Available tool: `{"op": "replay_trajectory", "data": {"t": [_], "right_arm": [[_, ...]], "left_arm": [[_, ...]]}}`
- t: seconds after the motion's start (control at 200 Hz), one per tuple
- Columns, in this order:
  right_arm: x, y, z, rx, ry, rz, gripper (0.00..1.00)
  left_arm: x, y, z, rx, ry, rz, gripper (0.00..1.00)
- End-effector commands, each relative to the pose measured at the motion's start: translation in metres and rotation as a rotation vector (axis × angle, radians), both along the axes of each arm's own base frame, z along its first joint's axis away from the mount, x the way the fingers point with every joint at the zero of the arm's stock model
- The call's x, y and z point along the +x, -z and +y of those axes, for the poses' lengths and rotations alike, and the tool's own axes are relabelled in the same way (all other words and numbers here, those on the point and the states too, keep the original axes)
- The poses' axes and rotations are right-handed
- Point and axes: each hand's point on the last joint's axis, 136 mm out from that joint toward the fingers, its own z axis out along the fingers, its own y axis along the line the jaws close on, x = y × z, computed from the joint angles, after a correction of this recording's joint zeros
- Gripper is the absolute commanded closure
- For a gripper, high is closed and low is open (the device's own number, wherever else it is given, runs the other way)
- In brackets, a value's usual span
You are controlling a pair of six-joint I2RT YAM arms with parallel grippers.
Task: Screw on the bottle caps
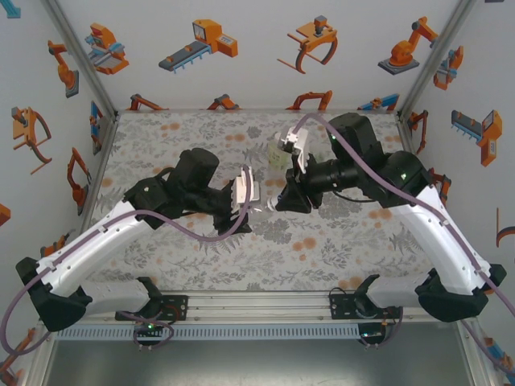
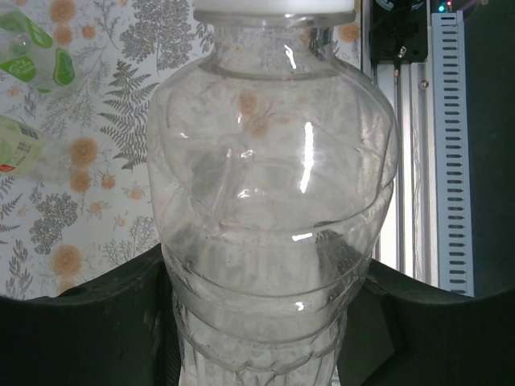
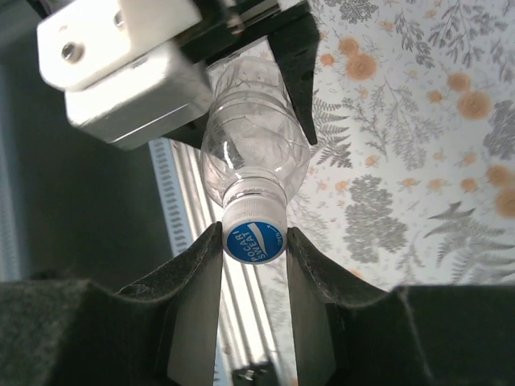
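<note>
Holding the clear bottle [image 2: 273, 201] across its thin, glossy plastic body, which is moulded with swirling ribs and a rounded shoulder, your left gripper [image 1: 250, 193] is closed on it. Its matte black fingers [image 2: 88, 330] press either side just below the shoulder. The bottle is carried above the floral mat [image 3: 418, 161], with its neck pointing toward your right arm. On that neck sits the cap [image 3: 255, 241], a small round plastic piece with a white, finely ridged skirt and a blue top printed with white lettering. Your right gripper [image 3: 255, 251] is clamped on this cap. Its two dark, grainy pads [image 3: 197, 281] touch the skirt on opposite sides, and the blue face is turned toward the wrist camera. The two grippers meet nose to nose over the middle of the mat, with the bottle between them. A second bottle [image 1: 278, 153], clear with a pale yellow-green label, sits on the mat just beyond them, apart from both grippers.
</note>
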Motion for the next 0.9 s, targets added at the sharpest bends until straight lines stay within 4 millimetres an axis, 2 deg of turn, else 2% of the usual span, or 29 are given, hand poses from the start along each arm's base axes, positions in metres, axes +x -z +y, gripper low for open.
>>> {"op": "replay_trajectory", "data": {"t": [0.0,0.19,0.406,0.526,0.791,0.891], "right_arm": [[-0.015,0.005,0.009,-0.004,-0.159,-0.138,1.00],[-0.027,0.007,0.011,0.098,-0.216,-0.300,1.00],[-0.044,0.010,0.002,0.108,-0.328,-0.461,1.00],[-0.056,0.013,-0.003,0.094,-0.405,-0.506,1.00],[-0.062,0.015,-0.004,0.089,-0.433,-0.499,1.00],[-0.060,0.016,-0.005,0.078,-0.417,-0.496,0.79]], "left_arm": [[-0.005,-0.037,-0.012,-0.114,0.044,-0.033,1.00],[-0.008,-0.051,-0.014,-0.196,0.043,-0.038,1.00],[-0.024,-0.051,-0.014,-0.191,0.121,0.029,1.00],[-0.029,-0.044,-0.014,-0.151,0.147,0.075,1.00],[-0.029,-0.040,-0.012,-0.131,0.137,0.082,1.00],[-0.028,-0.038,-0.011,-0.122,0.134,0.073,1.00]]}}
